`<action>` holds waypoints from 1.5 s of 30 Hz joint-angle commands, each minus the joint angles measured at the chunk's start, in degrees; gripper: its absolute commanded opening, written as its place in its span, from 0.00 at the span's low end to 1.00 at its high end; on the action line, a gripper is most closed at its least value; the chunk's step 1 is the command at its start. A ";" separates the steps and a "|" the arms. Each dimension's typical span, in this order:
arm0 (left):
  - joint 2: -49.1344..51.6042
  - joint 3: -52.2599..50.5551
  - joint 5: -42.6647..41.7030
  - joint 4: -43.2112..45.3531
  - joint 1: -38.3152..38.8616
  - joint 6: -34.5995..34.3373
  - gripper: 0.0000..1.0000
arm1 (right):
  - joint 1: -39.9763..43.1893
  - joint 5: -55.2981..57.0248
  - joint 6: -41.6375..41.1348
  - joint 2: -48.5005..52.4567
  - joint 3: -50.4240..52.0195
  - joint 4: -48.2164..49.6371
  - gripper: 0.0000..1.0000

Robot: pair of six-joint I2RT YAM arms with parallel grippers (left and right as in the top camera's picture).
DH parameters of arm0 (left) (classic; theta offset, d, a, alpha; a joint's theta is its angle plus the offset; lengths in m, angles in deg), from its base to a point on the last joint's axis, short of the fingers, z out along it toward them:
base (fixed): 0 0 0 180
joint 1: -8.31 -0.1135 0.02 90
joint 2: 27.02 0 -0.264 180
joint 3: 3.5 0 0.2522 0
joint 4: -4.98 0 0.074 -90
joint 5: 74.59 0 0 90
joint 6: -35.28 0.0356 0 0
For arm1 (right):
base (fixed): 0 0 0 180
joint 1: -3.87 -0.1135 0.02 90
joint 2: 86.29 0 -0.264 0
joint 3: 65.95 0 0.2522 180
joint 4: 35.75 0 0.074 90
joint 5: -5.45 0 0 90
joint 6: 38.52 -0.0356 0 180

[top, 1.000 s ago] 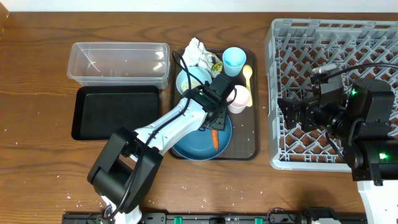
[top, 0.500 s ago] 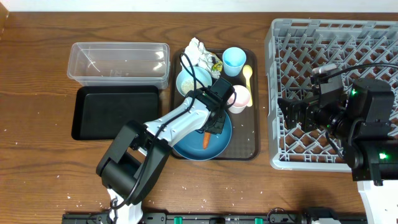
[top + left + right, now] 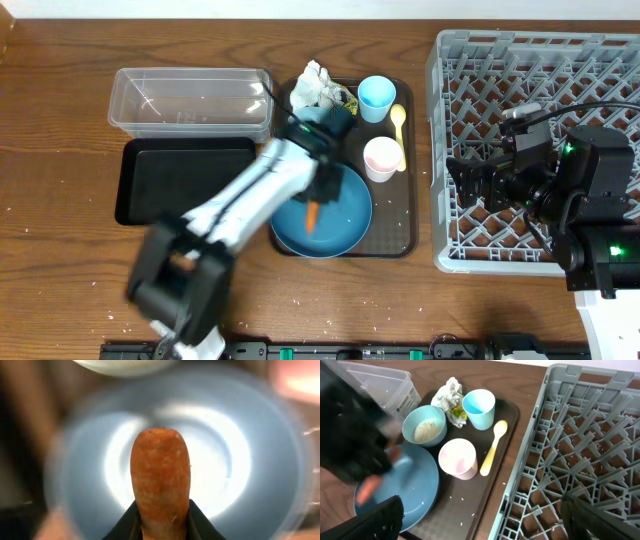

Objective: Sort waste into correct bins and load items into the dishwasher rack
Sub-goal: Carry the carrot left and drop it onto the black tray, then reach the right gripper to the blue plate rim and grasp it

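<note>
My left gripper [image 3: 313,200] is shut on the small orange carrot [image 3: 160,470] and holds it over the blue plate [image 3: 340,222]; the arm is motion-blurred. The light-blue bowl [image 3: 424,426] holds rice. The napkin [image 3: 314,85], yellow-green wrapper [image 3: 457,412], light-blue cup [image 3: 375,97], pink-and-white cup [image 3: 382,158] and yellow spoon [image 3: 399,122] sit on the brown tray [image 3: 398,225]. The clear tub [image 3: 190,100] and black tray [image 3: 185,180] lie to the left. My right gripper [image 3: 485,525] is open and empty over the left edge of the grey rack [image 3: 540,80].
Loose rice grains [image 3: 462,499] lie on the brown tray and on the plate. More grains dot the table in front. The rack fills the right side, with my right arm over it.
My left gripper has carried the carrot leftward across the blue plate, and the arm has swung left. The right arm has not moved.
</note>
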State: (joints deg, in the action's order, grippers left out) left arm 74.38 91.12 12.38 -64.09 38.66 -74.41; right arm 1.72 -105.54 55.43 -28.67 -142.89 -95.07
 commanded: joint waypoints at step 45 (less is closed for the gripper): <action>-25.53 -8.31 5.70 0.28 -37.03 -0.28 0.82 | -24.85 18.82 -38.80 17.03 -1.20 4.11 0.72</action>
State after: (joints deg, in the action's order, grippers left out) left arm 50.30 81.95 17.13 -63.04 1.68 -75.52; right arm -18.08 -94.90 27.16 -15.49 -143.17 -91.07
